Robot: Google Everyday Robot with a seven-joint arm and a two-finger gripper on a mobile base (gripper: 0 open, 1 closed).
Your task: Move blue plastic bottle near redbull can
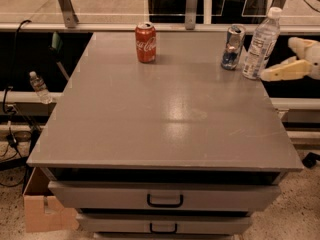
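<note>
Since the blue plastic bottle [261, 44] stands upright at the far right corner of the grey table [165, 119], just right of the redbull can [233, 47] with only a slim gap between them, the task looks as good as met: the two are close neighbours, not touching. The gripper [281, 59] sits off the table's right edge, just beside the bottle, its two cream fingers spread wide and gripping nothing. The nearer finger's tip lies next to the bottle's base, and I cannot tell whether it touches. That pose suits leaving the bottle to stand on its own weight. A red Coca-Cola can [145, 42] stands well apart to the left along the far edge and plays no part. Any pull-away would best go rightwards, sparing the tall, easily tipped bottle.
</note>
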